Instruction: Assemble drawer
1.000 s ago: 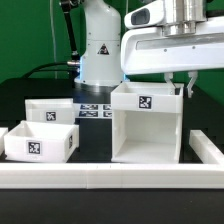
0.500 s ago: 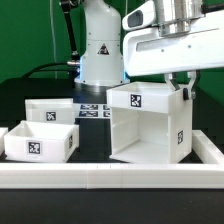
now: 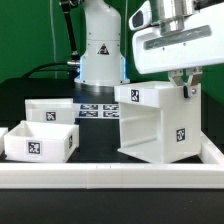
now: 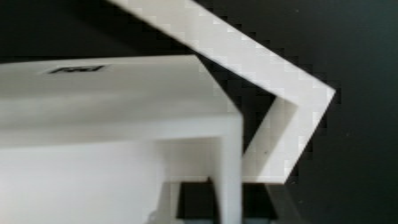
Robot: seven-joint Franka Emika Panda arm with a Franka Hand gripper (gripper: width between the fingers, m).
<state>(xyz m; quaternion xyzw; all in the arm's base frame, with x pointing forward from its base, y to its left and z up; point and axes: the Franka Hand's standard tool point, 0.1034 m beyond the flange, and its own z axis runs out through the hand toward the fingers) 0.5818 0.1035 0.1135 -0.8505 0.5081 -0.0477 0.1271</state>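
The large white cube-like housing (image 3: 155, 125) stands on the black table at the exterior view's right, turned so one corner faces the camera, with tags on its top edge and side. My gripper (image 3: 185, 88) is shut on the top of its right-hand wall. In the wrist view the housing (image 4: 107, 110) fills the left of the frame, and its thin wall runs between my dark fingers (image 4: 192, 200), my gripper (image 4: 226, 205) closed on it. Two shallow white trays stand at the left, one in front (image 3: 40, 140) and one behind (image 3: 50, 108).
A low white border bar (image 3: 110, 176) runs along the table's front, and another (image 3: 212, 150) along the right, close to the housing; it also shows in the wrist view (image 4: 267, 70). The marker board (image 3: 98, 109) lies at the back by the robot's base.
The housing has turned on the table in my grip, from open front facing the camera to corner-on, and has shifted right. My gripper moved right with it. The trays have not moved.
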